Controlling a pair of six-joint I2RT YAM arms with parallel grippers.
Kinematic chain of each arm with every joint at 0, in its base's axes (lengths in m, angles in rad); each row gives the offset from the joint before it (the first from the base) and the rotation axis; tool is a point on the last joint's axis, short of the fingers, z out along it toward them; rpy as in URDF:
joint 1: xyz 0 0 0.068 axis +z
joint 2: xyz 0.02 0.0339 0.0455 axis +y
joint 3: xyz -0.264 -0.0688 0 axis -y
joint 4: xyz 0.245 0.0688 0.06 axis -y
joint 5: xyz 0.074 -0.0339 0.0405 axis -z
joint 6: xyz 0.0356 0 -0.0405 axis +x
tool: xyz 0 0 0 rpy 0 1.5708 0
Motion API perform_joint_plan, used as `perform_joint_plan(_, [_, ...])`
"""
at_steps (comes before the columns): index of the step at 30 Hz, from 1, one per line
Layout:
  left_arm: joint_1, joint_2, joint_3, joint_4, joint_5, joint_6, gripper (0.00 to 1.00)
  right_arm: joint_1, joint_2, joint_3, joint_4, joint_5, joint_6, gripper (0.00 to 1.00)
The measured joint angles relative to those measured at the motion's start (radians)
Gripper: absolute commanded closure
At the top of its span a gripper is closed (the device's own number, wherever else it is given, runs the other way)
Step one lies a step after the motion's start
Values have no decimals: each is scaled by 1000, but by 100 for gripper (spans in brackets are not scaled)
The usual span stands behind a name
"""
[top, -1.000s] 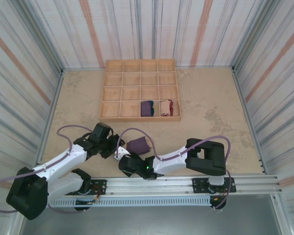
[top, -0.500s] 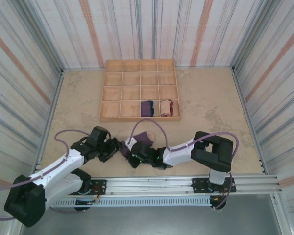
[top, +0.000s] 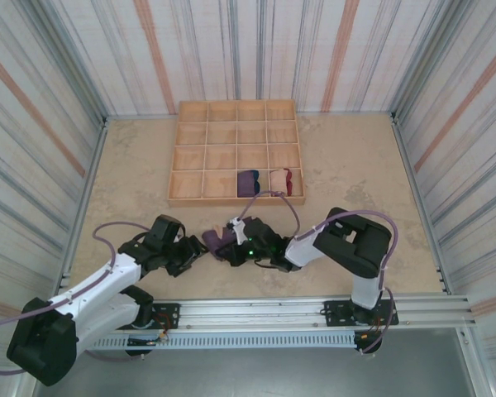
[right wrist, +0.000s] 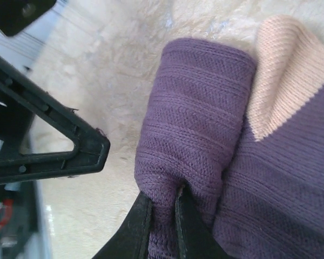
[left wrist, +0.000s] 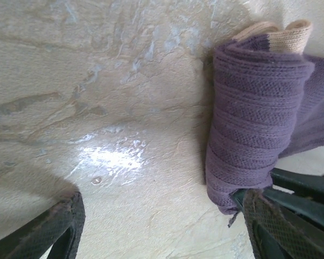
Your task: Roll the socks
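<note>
Dark purple sock (top: pixel 216 239) with tan toe is seen on the tabletop (top: pixel 347 165), near the middle of the near edge, between the two grippers. It is partly rolled: a ribbed roll with the tan toe sticking out at one end, and loose fabric spread flat beside it.

Right gripper (right wrist: pixel 161 216) is closed narrow, and a fold at the end of the roll is pinched between its fingers. Left gripper (left wrist: pixel 162 221) is spread wide and held low over the tabletop, with bare surface between its fingers. One finger sits just beside the pinched end of the roll; contact cannot be told.

Wooden compartment tray (top: pixel 200 199) is placed toward the far edge, centred. Two rolled socks are held in its near row: purple-and-teal sock (top: pixel 248 183) in the third compartment from the left, cream-and-maroon sock (top: pixel 279 181) in the fourth, at the tray's near right corner.
</note>
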Motion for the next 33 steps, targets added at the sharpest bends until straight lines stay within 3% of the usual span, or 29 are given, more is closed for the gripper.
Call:
perform_joint_plan(6, [-1, -10, 0, 56, -2, 0, 32, -94, 104, -79, 294, -185, 232, 100])
perform_joint_plan(19, [-94, 114, 21, 170, -44, 1, 37, -147, 134, -158, 444, -215, 646, 100])
perform_joint_plan(26, [-141, 205, 65, 260, -84, 0, 31, -155, 128, -180, 462, -202, 722, 100])
perform_joint_plan(33, [-145, 322, 124, 321, -102, 0, 38, -159, 127, -184, 460, -200, 743, 97])
